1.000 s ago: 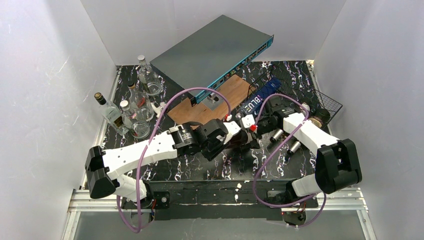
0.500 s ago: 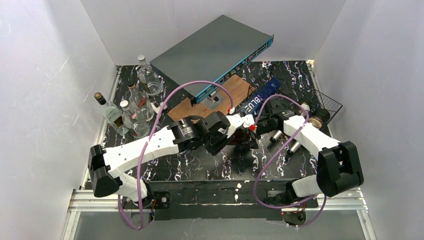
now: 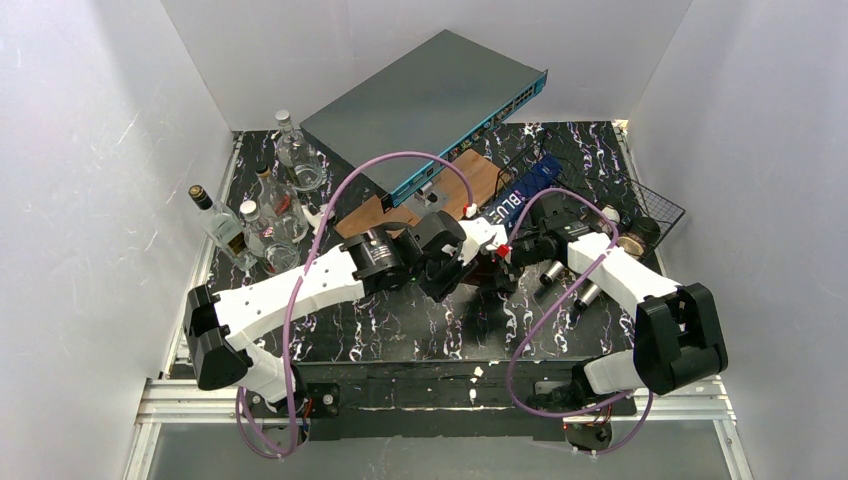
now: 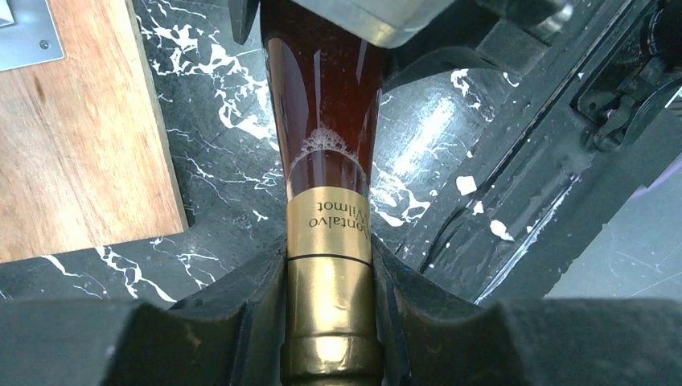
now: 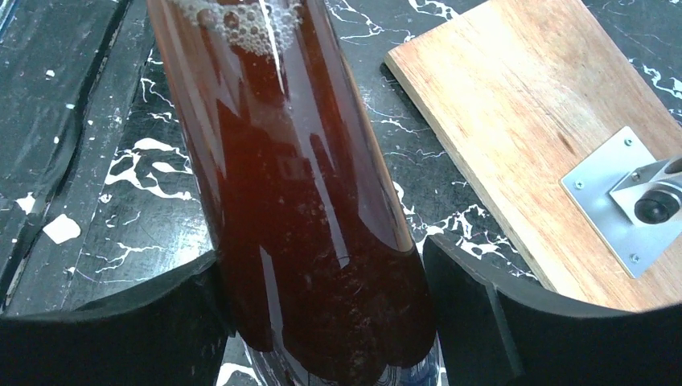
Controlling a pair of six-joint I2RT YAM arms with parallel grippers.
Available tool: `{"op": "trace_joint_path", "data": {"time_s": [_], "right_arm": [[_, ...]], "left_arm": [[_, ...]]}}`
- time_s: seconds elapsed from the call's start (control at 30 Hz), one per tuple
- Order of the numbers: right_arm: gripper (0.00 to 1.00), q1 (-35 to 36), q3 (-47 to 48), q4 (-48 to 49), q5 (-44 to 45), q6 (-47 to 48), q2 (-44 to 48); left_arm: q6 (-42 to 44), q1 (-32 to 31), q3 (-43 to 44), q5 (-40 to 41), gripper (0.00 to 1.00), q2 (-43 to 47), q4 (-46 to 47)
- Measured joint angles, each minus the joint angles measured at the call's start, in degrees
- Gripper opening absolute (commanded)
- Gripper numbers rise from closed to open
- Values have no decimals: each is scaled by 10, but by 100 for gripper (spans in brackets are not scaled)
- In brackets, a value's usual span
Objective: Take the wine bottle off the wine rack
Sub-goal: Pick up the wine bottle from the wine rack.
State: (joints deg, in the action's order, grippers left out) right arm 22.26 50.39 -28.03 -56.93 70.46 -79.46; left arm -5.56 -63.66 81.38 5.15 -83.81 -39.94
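The left hand (image 4: 330,310) is clenched on the neck of the wine bottle (image 4: 326,104), holding it just beside the wooden board (image 5: 515,104). The right hand (image 5: 322,322) brackets the body, probably for support; whether it presses, I cannot tell.

Left wrist view: the gold foil band (image 4: 330,229) on the neck of the dark brown glass wine bottle (image 4: 322,96) carried black script, upside down to the camera, of which "ontalvo" above "Vilmot" could be read, the first letter of each line being lost round the curve of the neck. Top view: the long dark blue flat box (image 3: 520,192) bore white capitals reading "BLU", with anything after them not legible. The label on the clear glass bottle with a black cap (image 3: 222,228) was too small to read.
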Motion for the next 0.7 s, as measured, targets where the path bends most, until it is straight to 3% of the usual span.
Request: {"op": "trace_joint_path", "data": {"time_s": [0.33, 0.4, 0.7], "right_arm": [[52, -13, 0, 5, -10, -10, 2], [49, -15, 0, 8, -12, -17, 2], [36, -20, 1, 31, -15, -67, 2]], "left_arm": [[-2, 14, 0, -14, 7, 0, 25], [-3, 17, 0, -17, 18, 0, 30], [-26, 37, -38, -34, 43, 21, 98]]}}
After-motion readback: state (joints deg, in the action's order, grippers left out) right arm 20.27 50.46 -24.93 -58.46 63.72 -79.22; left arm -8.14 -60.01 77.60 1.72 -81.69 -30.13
